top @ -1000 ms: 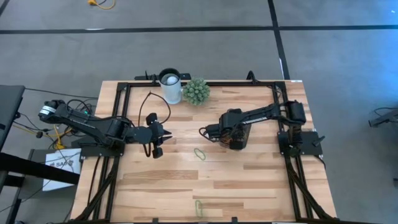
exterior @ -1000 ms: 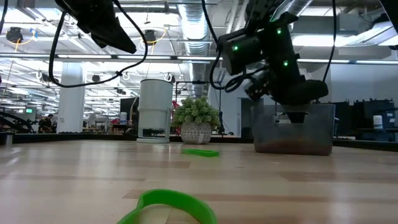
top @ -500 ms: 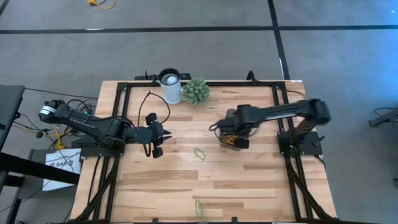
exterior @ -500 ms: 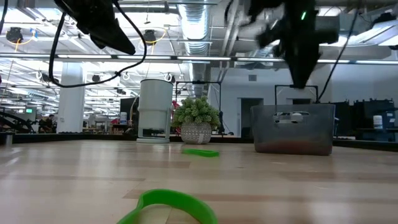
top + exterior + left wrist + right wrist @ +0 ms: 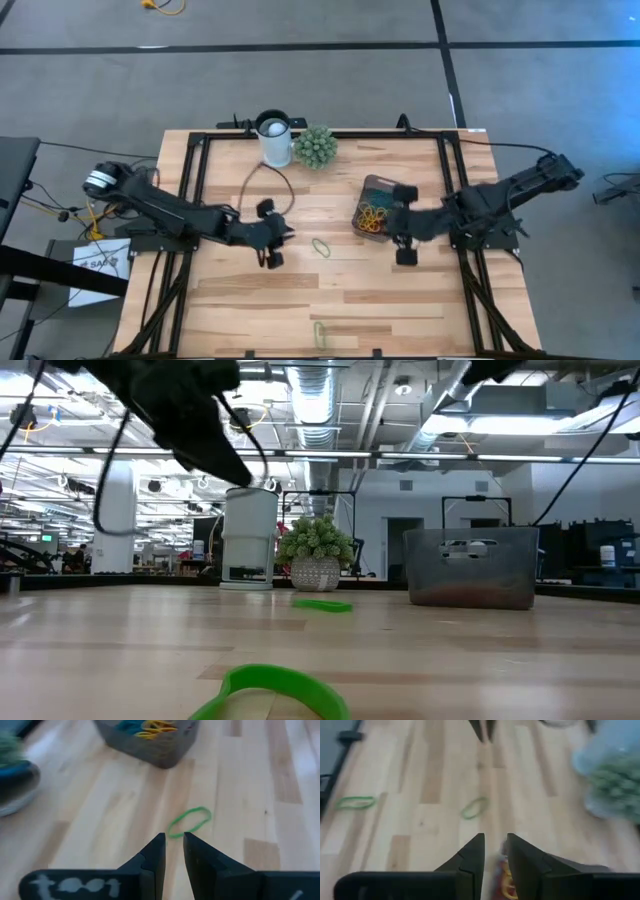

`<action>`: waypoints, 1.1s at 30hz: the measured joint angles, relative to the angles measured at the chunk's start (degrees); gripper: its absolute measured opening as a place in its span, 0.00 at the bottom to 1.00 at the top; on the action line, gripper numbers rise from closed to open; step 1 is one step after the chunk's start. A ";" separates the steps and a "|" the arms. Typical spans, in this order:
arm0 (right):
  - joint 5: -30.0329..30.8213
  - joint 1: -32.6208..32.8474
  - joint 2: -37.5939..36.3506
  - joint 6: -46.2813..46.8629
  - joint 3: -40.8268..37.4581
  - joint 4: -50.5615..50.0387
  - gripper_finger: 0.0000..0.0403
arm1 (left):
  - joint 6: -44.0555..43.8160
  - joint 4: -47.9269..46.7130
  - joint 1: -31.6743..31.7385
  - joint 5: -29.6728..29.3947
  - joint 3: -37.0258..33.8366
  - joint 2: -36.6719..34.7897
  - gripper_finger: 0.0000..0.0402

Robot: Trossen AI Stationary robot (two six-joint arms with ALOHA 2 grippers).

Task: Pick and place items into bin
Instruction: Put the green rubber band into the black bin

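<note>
My left gripper [image 5: 272,247] hovers nearly closed, holding nothing, with the green rubber band loop [image 5: 321,247] at its 3 o'clock; my right gripper [image 5: 404,238] (narrow gap, holding nothing) sits at 3 o'clock of the translucent grey plastic bin [image 5: 380,186].

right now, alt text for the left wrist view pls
The left gripper, fingers slightly apart and empty, points at a green rubber band lying on the wooden table. Beyond it stands the grey bin holding coloured bands.

Rubber bands [image 5: 374,217] lie in the bin [image 5: 383,184]; one band [image 5: 321,247] lies left of it, another [image 5: 320,334] at the front edge.
</note>
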 joint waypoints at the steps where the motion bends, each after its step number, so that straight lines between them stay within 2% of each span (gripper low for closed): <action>1: -0.01 1.39 -0.82 0.49 -2.49 2.09 0.19 | 0.05 2.85 -0.10 0.59 0.00 2.22 0.15; 5: 0.74 5.88 -2.76 3.30 -13.08 13.99 0.19 | -0.26 15.77 -0.03 5.40 0.00 10.06 0.15; 9: 2.74 9.47 -2.42 3.40 -25.77 36.84 0.19 | -0.44 26.21 0.47 8.32 0.35 16.89 0.15; 13: 5.07 11.81 1.01 -0.33 -36.36 60.17 0.18 | -0.47 28.34 1.27 10.41 3.14 23.30 0.15; 16: 5.62 12.06 3.72 -0.45 -40.46 69.83 0.18 | -0.51 27.97 1.55 11.51 5.58 27.69 0.15; 22: 5.46 10.28 7.44 0.90 -41.28 71.43 0.18 | -1.03 27.42 2.55 11.40 10.86 34.22 0.15; 30: 5.22 7.65 10.66 3.09 -41.26 71.46 0.18 | -10.06 13.44 4.19 10.25 15.37 35.57 0.15; 33: 5.20 6.98 11.26 3.50 -41.26 71.58 0.18 | -11.07 11.42 4.11 9.60 15.76 35.48 0.15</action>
